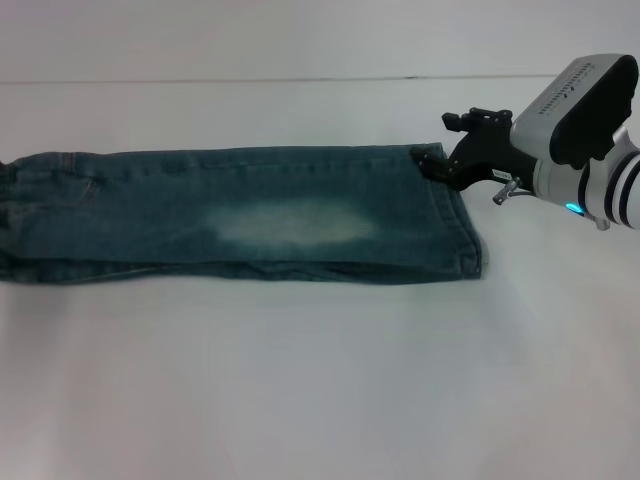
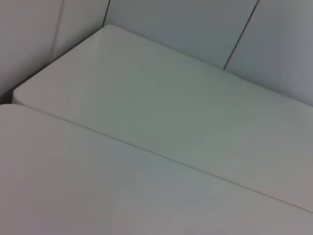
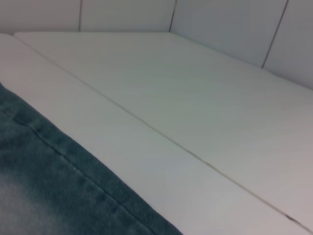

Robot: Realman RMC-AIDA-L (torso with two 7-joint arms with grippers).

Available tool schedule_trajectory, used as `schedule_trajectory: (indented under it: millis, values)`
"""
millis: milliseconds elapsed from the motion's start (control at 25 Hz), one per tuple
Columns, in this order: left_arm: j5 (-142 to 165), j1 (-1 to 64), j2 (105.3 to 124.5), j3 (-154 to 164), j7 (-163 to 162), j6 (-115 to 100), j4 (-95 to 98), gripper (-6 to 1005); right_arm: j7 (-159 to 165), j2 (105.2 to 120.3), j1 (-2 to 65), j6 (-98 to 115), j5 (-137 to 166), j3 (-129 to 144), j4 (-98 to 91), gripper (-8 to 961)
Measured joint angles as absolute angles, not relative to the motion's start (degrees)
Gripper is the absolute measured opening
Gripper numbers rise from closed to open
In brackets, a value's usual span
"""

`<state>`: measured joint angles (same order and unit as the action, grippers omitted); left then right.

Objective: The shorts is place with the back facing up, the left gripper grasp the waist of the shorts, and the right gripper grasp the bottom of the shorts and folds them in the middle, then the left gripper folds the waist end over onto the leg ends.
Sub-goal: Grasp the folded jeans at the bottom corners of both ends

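Shorts [image 1: 250, 215] lie flat on white table [image 1: 300, 390], already folded lengthwise into a long strip running L–R across head view. Pale bleached patch approx mid-strip. Waist end off toward my L, at frame edge; leg hems [image 1: 462, 225] at my R end, double stitching visible.

My right gripper [image 1: 432, 165] sits at the far corner of the hem end, black claw low over the table, tips above the denim edge. Fingers are opening over that corner, not pinching cloth.

R wrist view: denim edge w/ stitched seam [image 3: 58, 147] close under the cam, bare table beyond, seam line btwn two tabletops.

My left gripper: not seen in any view. L wrist cam shows only tabletop and wall.
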<state>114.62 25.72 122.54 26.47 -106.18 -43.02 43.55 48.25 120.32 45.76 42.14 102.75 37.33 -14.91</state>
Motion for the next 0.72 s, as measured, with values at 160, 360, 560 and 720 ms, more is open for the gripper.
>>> schedule_trajectory:
  millis: [160,360,560,720]
  values:
    - [114.51,25.37,122.49,26.38,-106.2,-43.3,43.9,520,48.25,120.27,45.59,42.47,102.68,37.18,-15.09,727]
    - [114.23,24.23,122.42,23.91,-106.34,-46.34,45.87,776,48.26,120.02,45.1,44.5,100.97,37.28,-15.31,811]
    - [109.34,21.77,122.04,18.87,-102.61,-59.55,47.85,773,48.99,119.81,44.12,47.83,99.91,37.28,-16.55,896]
    - [105.89,20.89,121.9,17.4,-97.49,-66.67,46.91,770,49.04,119.92,44.03,48.34,99.88,37.48,-16.84,902]
